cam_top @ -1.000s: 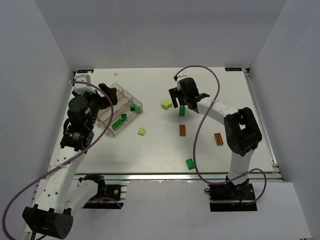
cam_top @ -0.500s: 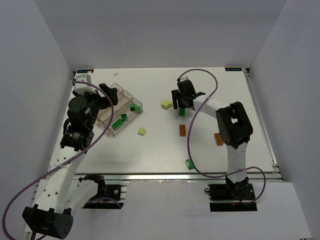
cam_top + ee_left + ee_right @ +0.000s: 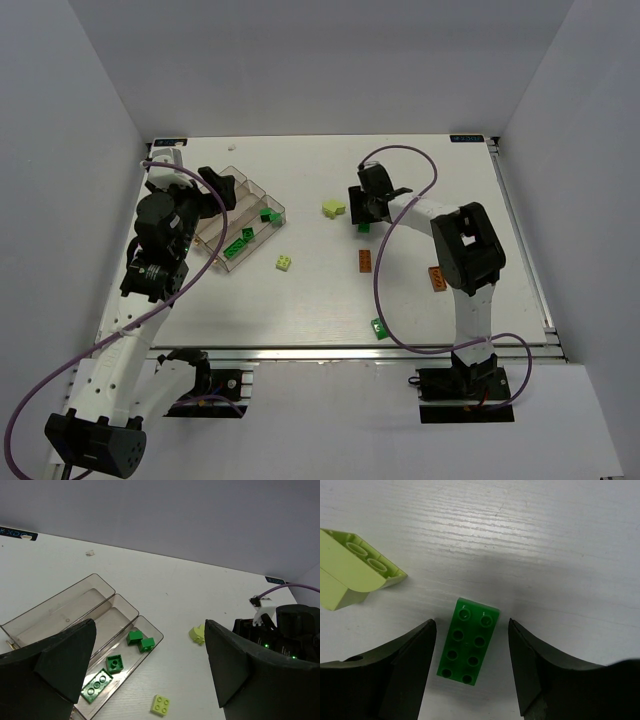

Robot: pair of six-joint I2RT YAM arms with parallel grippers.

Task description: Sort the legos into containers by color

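Note:
A dark green two-by-four brick (image 3: 468,641) lies flat on the table between the fingers of my open right gripper (image 3: 471,625), not touched by them. In the top view the right gripper (image 3: 368,207) hangs low over this brick (image 3: 365,227). A pale lime curved brick (image 3: 355,572) lies just left of it. My left gripper (image 3: 150,625) is open and empty above the clear tray (image 3: 60,611). The tray's nearest compartment holds several green bricks (image 3: 140,640). A lime two-by-two brick (image 3: 160,705) lies on the table beside the tray.
Two orange bricks (image 3: 366,261) (image 3: 437,278) lie near the right arm. A green brick (image 3: 379,327) sits by the table's front edge. The purple cable (image 3: 400,150) loops over the right arm. White walls enclose the table on three sides.
My right gripper has come down lower over the green brick and its arm has folded in closer. The left arm has not moved.

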